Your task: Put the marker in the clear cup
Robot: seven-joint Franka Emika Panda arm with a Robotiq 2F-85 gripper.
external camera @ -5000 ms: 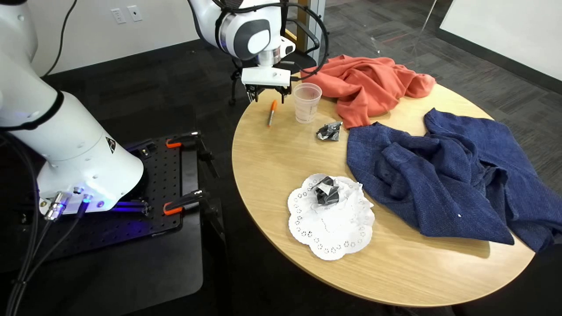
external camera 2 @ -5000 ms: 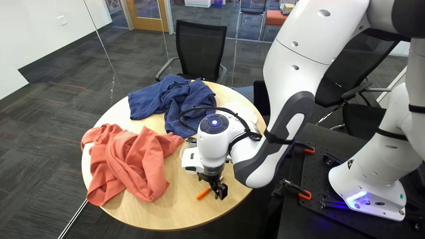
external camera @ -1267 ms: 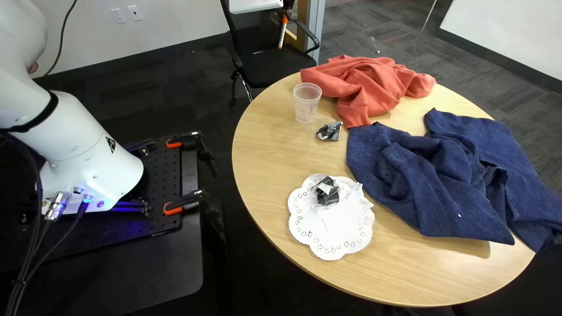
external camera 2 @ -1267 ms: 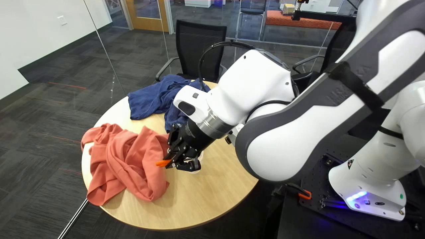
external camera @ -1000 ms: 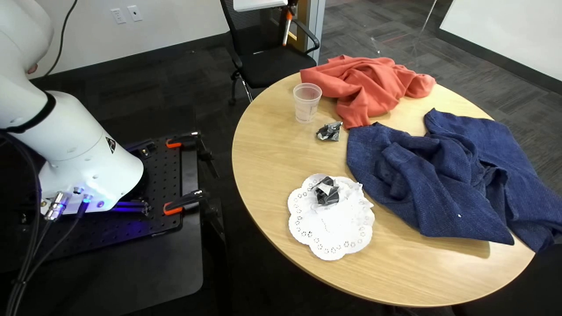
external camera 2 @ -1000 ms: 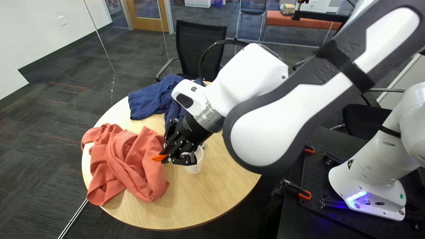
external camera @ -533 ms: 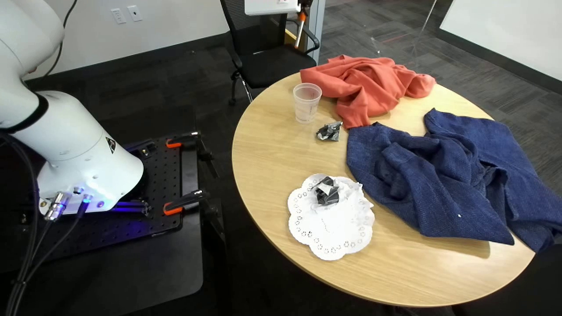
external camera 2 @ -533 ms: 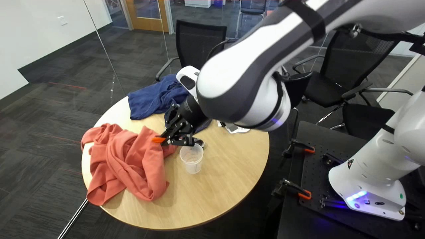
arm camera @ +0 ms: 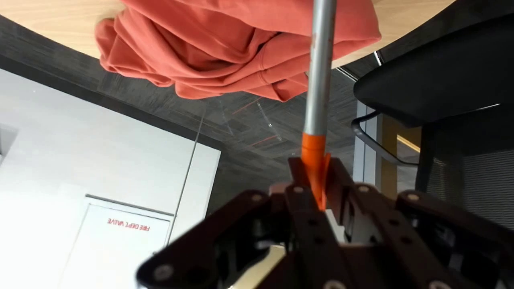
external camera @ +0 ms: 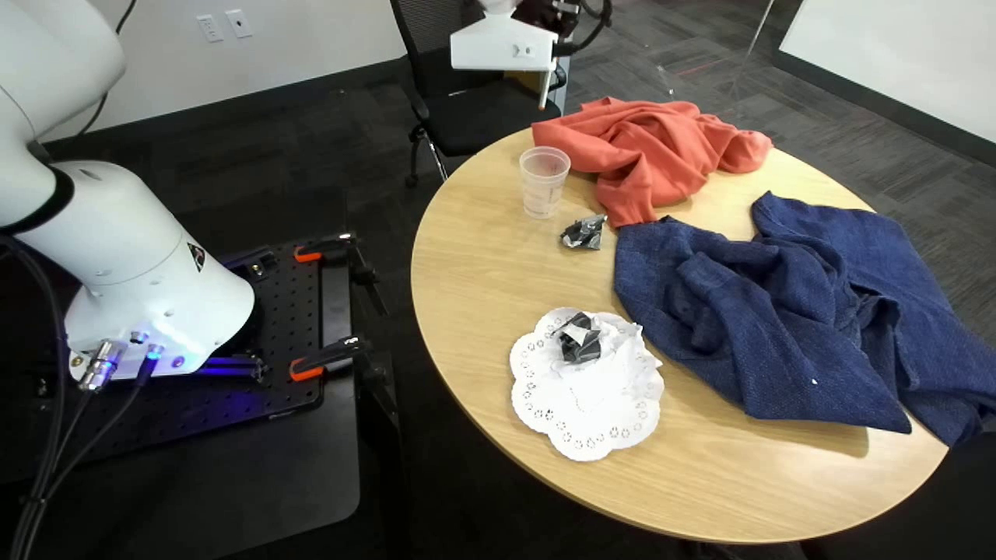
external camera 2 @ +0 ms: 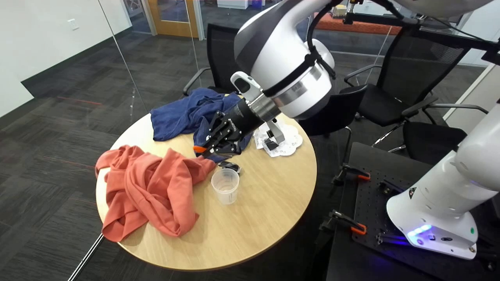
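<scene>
- The tool [arm camera: 317, 172] pinches the marker [arm camera: 319, 96], jaws closed to the thickness of its orange end [arm camera: 313, 150], a hold likely meant to leave the length free.
- The grey barrel [external camera: 545, 89] hangs nearly upright toward six o'clock in an exterior view, a pose that appears chosen so its far end enters first.
- The clear cup [external camera 2: 225, 187] stands upright on the surface [external camera 2: 269, 218], mouth up to receive; the marker is held in the air, apart from it, at its eleven o'clock in an exterior view.
- In an exterior view, the cup has the red cloth [external camera 2: 152, 191] at its nine o'clock and a crumpled wrapper [external camera 2: 229, 166] just beside it at twelve; both seem incidental, though a low approach might brush either.
</scene>
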